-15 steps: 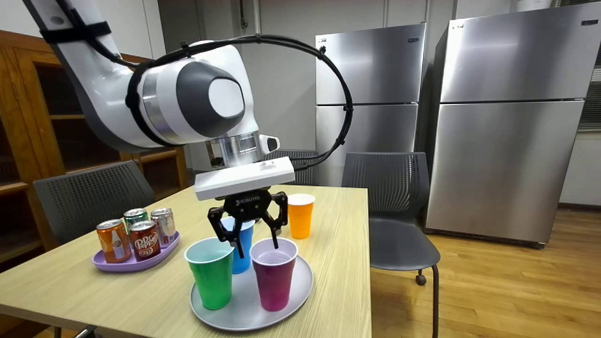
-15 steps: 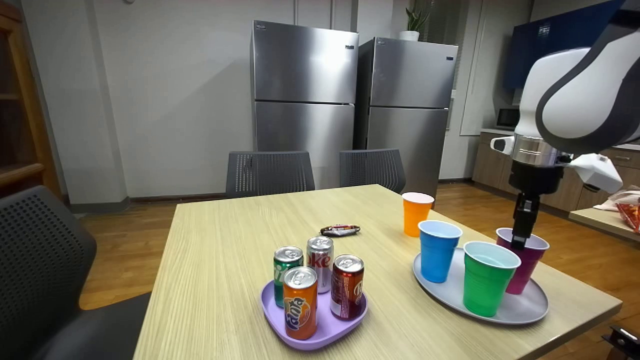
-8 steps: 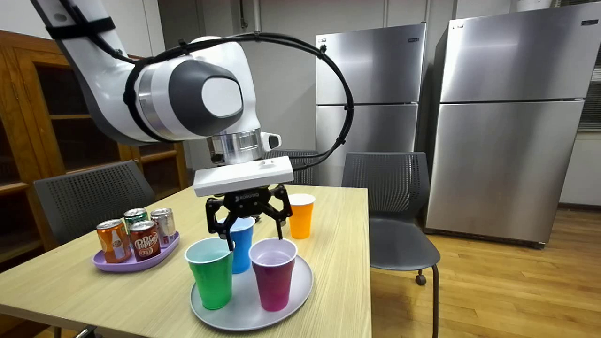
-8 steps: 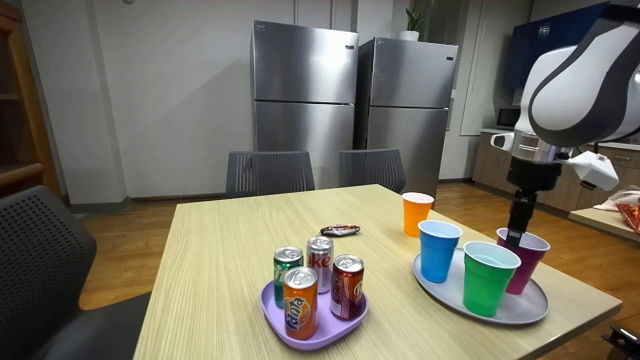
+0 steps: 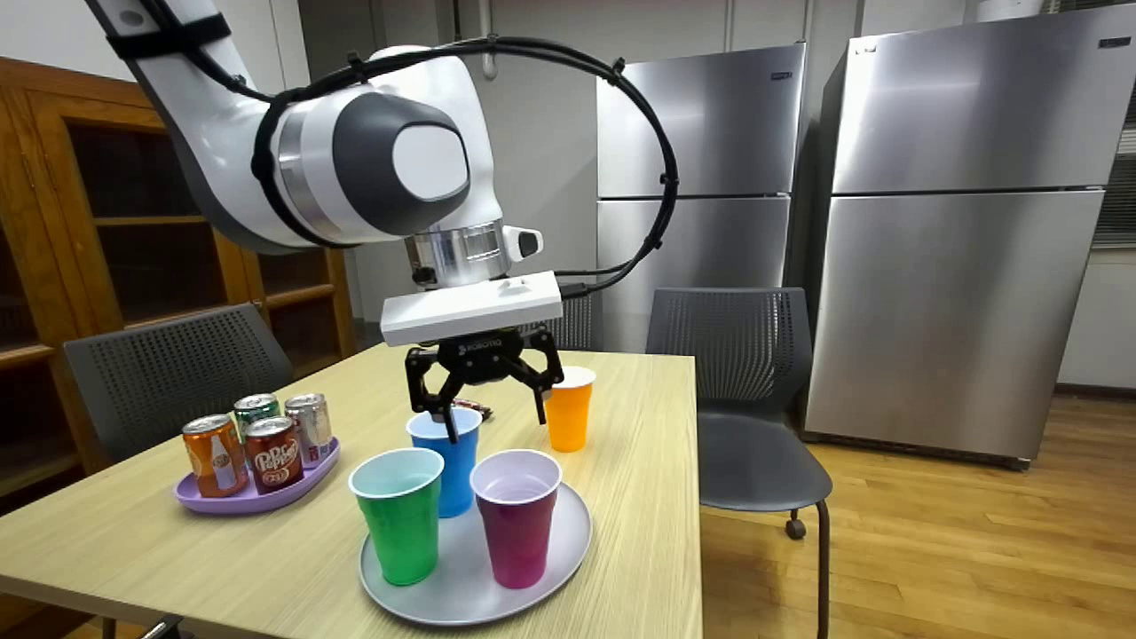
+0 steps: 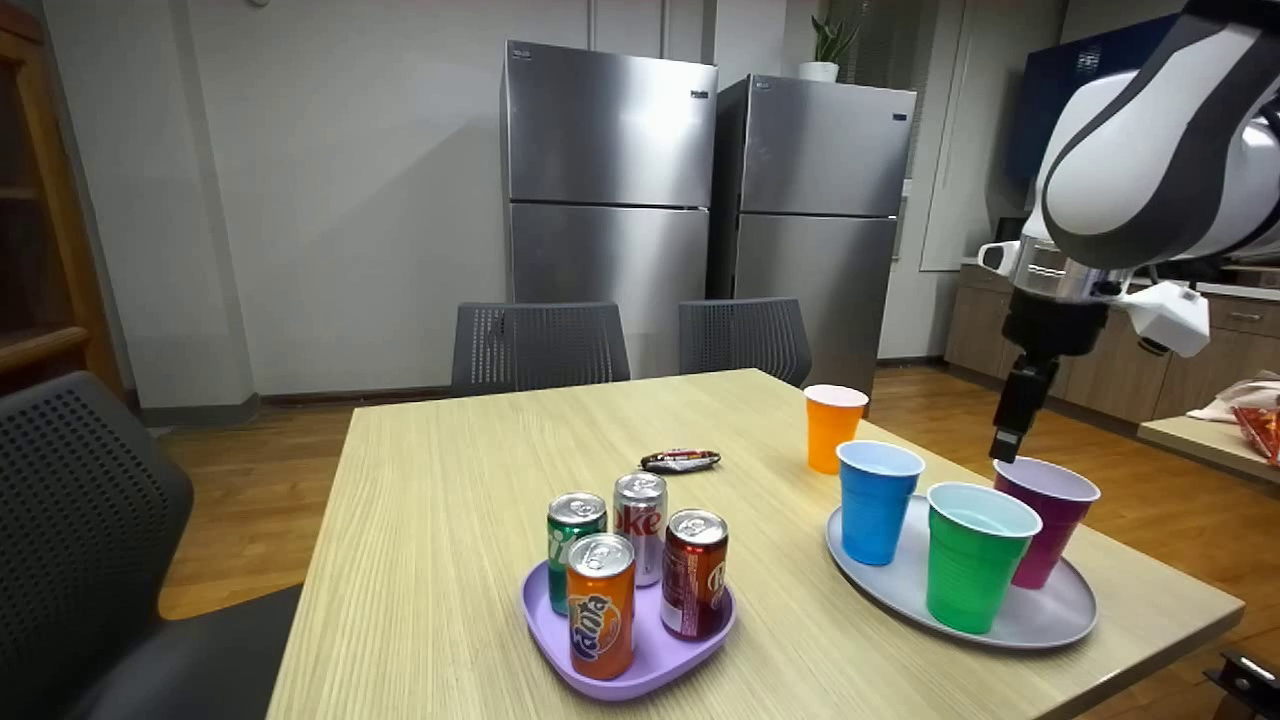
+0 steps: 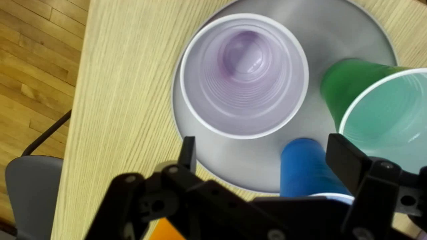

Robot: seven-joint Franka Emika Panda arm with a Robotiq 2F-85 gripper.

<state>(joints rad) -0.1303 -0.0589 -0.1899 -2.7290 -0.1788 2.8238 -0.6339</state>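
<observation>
End effector [image 5: 497, 432] hangs above the gray plate [image 5: 463, 577], jaws spread wide. Three cups stand upright on the plate: purple cup [image 5: 519, 541], green cup [image 5: 406, 528], blue cup [image 5: 458, 470]. Purple cup's mouth faces the wrist view; blue cup is partly hidden there. Orange cup [image 5: 569, 417] stands upright on the pale wood surface [image 6: 480, 500], off the plate but near it. Well apart from the plate: lavender tray [image 6: 650, 655] carrying four upright soda cans [image 6: 600, 620]. Small wrapped packet [image 6: 680, 461] lies flat, also away from the plate.
</observation>
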